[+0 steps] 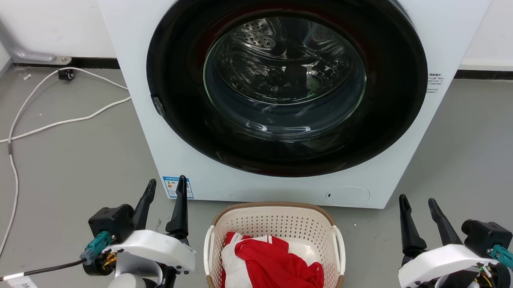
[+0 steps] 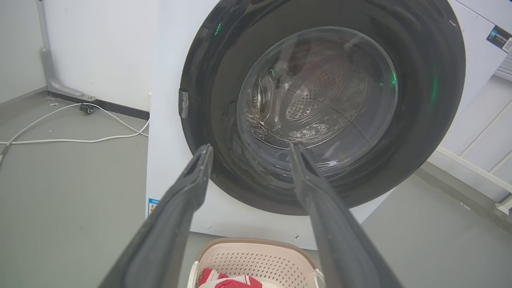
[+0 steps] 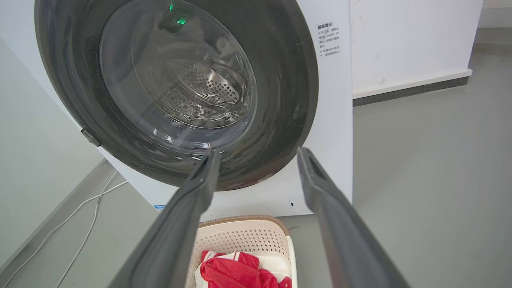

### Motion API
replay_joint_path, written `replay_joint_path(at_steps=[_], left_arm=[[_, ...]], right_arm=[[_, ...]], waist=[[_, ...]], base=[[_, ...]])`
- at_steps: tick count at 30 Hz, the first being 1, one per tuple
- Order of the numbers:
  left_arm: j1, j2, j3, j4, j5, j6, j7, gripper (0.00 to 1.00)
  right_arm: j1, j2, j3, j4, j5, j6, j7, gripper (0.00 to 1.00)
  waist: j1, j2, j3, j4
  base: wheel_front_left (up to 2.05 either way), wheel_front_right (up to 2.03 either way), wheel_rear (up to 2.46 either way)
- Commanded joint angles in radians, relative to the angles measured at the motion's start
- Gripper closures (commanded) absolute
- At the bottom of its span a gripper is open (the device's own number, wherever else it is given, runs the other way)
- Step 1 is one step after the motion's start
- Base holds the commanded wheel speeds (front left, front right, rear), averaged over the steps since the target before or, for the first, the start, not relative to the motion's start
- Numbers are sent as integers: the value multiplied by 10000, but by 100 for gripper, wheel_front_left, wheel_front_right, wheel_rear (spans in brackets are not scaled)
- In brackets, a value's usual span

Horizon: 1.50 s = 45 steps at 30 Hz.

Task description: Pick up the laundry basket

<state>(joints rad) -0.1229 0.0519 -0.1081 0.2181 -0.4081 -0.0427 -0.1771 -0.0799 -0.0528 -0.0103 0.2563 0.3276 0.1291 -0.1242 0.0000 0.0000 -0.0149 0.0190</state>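
I saw the laundry basket [image 1: 275,221] holding red-and-white cloth [image 1: 277,268], before the washing machine [image 1: 246,186], my left claw [image 1: 167,181] and right claw [image 1: 417,200] parted, empty.

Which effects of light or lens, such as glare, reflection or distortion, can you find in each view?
Head view: even light, white highlights on the washing machine's door glass. Left wrist view: green glints on the door ring, which the wide lens stretches out of round. Right wrist view: a green reflection high in the glass; the right end effector looms oversized.
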Motion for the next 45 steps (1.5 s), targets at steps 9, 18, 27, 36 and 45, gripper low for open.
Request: replay_joint_path(at_steps=[9,18,27,36,45], left_arm=[[-249,-1,-105,133,1039,76,-271,0],[-328,-6,-240,430,1784,111,-457,0],[-392,-11,-302,660,2427,181,-601,0],[-430,-17,-368,848,3088,269,-784,0],[-443,-21,-395,963,3321,267,-905,0]], right_arm=[[-110,16,-1,-68,-1094,20,-71,0],[-96,23,-29,1,-1915,20,-80,0],[-52,28,-76,-3,-2572,13,-121,0],[-11,35,-63,-34,-3241,14,-272,0],[-3,41,-32,-2,-3569,15,-373,0]], waist=[[0,0,-9,23],[0,0,-25,40],[0,0,-32,54],[0,0,-47,60],[0,0,-44,91]], base=[[0,0,0],[0,0,0],[0,0,0],[0,0,0],[0,0,0]])
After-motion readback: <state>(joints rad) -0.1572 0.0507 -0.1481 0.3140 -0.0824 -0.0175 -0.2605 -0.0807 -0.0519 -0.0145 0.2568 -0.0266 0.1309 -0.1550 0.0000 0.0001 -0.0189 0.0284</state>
